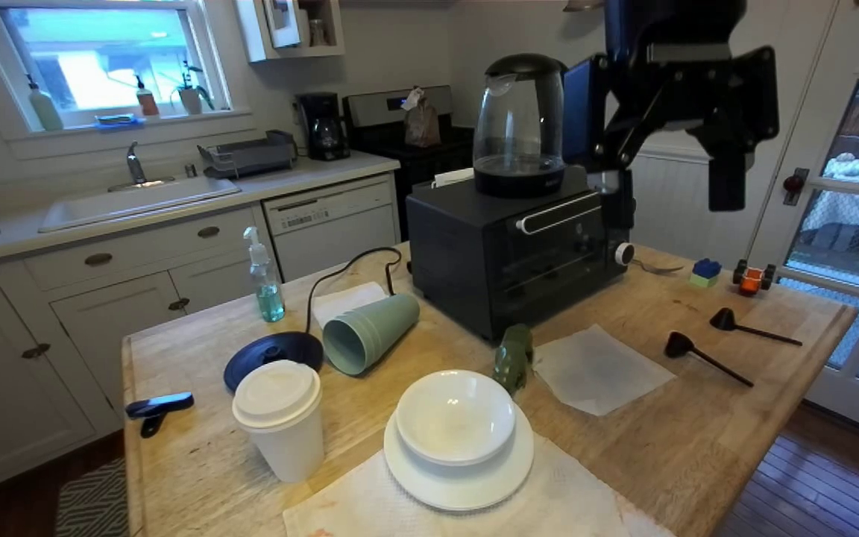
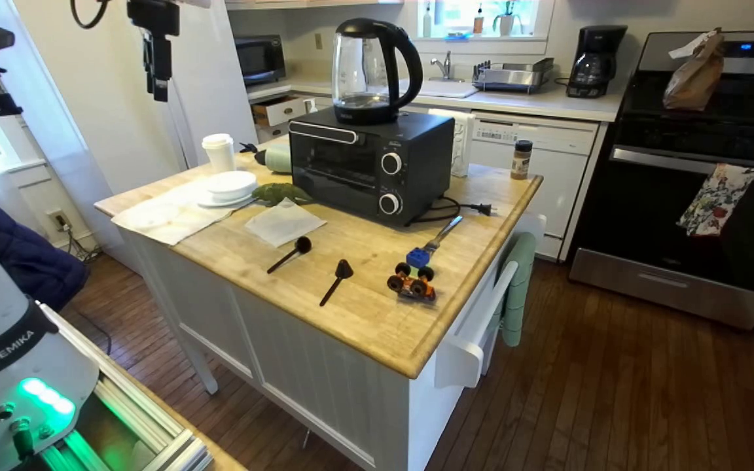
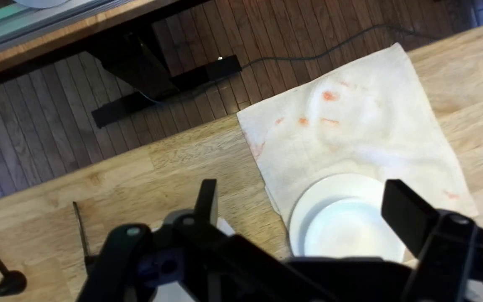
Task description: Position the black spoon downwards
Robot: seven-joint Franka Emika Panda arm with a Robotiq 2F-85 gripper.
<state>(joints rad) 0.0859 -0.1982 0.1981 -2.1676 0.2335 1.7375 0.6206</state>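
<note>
- The gripper [image 3: 302, 188] is held above the wooden table [image 1: 668, 440], its jaws spread wide.
- In an exterior view, a round-ended black spoon [image 2: 297, 249] is seen on the table at 6 o'clock from the paper [image 2: 282, 222], its handle pointed toward 8.
- A cone-ended black spoon [image 2: 340, 275] is laid at 4 o'clock from it, with a toy car [image 2: 413, 286] at 3; which spoon is meant cannot be told.
- A bowl [image 1: 455, 418] is stacked on a plate [image 1: 467, 491], and a lidded cup [image 1: 285, 440] is set at their 9 o'clock.
- A kettle [image 2: 364, 78] is stood on a toaster oven [image 2: 377, 170] in both exterior views.
</note>
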